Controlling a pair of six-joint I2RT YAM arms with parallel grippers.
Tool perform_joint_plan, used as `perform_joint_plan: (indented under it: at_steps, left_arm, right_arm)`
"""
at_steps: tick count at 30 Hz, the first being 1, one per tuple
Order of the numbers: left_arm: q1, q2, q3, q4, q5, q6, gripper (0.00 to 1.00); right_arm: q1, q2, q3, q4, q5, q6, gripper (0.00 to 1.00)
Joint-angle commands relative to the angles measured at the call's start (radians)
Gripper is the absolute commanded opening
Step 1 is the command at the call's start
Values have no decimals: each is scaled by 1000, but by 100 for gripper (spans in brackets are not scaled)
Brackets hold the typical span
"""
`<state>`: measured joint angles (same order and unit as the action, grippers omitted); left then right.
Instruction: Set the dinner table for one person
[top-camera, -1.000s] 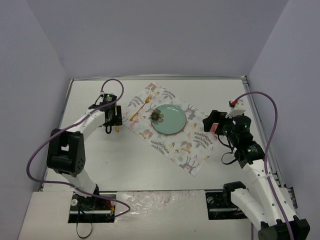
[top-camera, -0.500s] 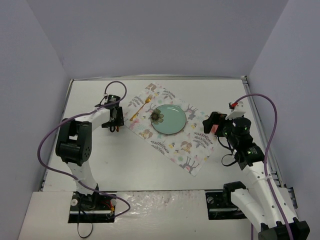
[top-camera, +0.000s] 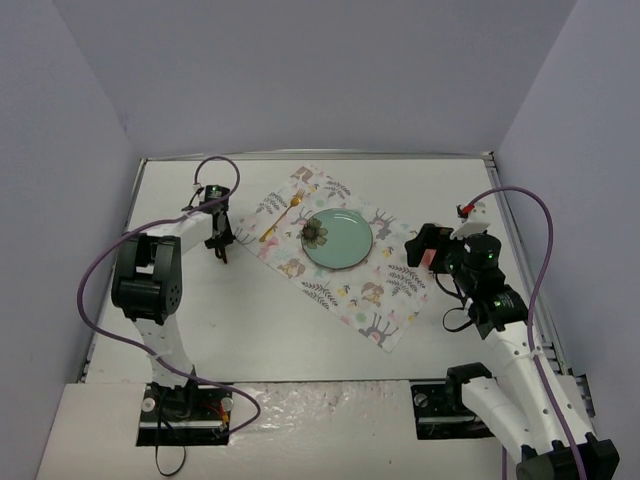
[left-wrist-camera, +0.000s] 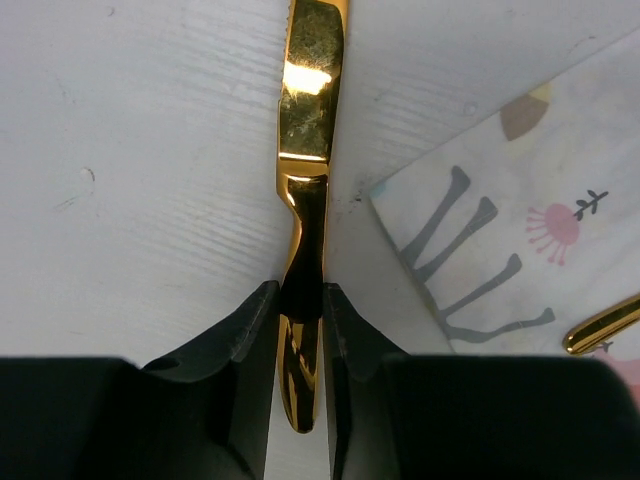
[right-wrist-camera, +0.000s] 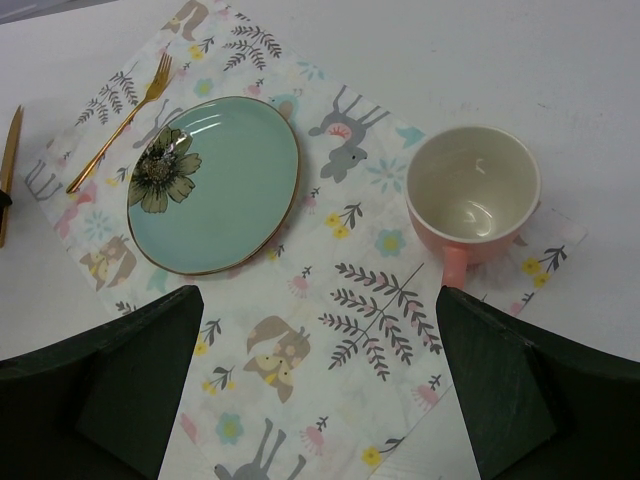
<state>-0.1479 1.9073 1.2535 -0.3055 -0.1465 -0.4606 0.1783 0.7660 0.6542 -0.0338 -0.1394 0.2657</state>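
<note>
The left gripper (left-wrist-camera: 300, 330) was closed to a narrow gap, its two black fingers clamping the handle of a polished gold metal knife (left-wrist-camera: 305, 150) from either side. The knife's flat, mirror-bright blade extended ahead of the fingers over the bare surface of the dinner table (left-wrist-camera: 130, 150), a large flat white rectangular tabletop with a faintly ridged finish. The blade ran just beside a corner of the white floral-and-animal printed placemat (left-wrist-camera: 510, 220), without overlapping it. The right gripper (right-wrist-camera: 318, 330) had its jaws spread wide and held nothing, with both dark fingers apart from every object. Beyond these fingers, a round pale-green glazed plate (right-wrist-camera: 215, 185), with a thin gold rim and a dark flower motif, lay on the placemat. A slim gold metal fork (right-wrist-camera: 120, 125) lay on the placemat just left of the plate, tines pointing away. A pink ceramic cup (right-wrist-camera: 472, 195) with a glossy white interior stood upright at the placemat's right end, its handle pointing towards the camera. The cup was well apart from the plate.
</note>
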Motion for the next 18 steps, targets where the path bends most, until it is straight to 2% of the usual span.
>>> perform_joint_plan:
  at_steps: [1, 7, 13, 18]
  left_arm:
    - [34, -74, -82, -40, -13, -46, 14]
    - [47, -133, -161, -64, -23, -82, 9]
    - [54, -147, -150, -56, -29, -87, 25]
    - [90, -134, -130, -41, -14, -78, 31]
  right_arm:
    - [7, 12, 10, 72, -7, 5, 100]
    - [7, 12, 4, 82, -13, 5, 100]
    - [6, -4, -1, 80, -11, 3, 100]
    - [7, -3, 3, 83, -7, -1, 100]
